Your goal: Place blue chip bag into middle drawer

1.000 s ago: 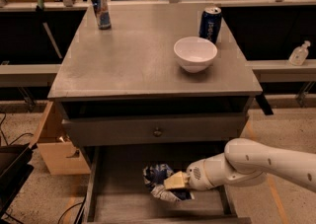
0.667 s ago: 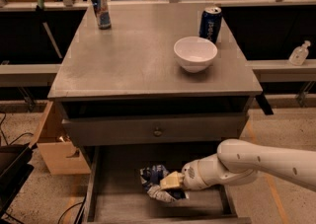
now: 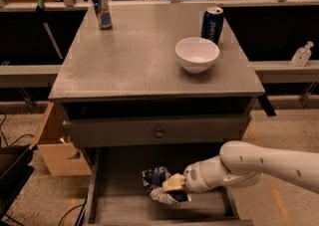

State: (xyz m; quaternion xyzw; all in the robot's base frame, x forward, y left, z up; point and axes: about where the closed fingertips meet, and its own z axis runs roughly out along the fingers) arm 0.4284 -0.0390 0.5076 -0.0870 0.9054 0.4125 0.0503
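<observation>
The blue chip bag (image 3: 155, 180), crumpled dark-blue foil with white lettering and silvery edges, is inside the open middle drawer (image 3: 119, 205), near its middle. My gripper (image 3: 168, 186) reaches in from the right on a white arm (image 3: 259, 165) and is opening at the bag's right part. The bag looks low over the drawer's pale plank floor; I cannot tell if it touches it. The fingers' tips are partly hidden by the foil.
Above the open drawer is a shut drawer front with a small round knob (image 3: 159, 133). On the grey tabletop stand a white bowl (image 3: 197, 54), a blue soda can (image 3: 213, 25) and another can (image 3: 101, 9). A cardboard box (image 3: 57, 145) sits on the floor at left.
The arm and gripper have moved slightly to the left with the bag, further over the drawer's middle, and the gripper is now opening. Things on the tabletop have not moved.
</observation>
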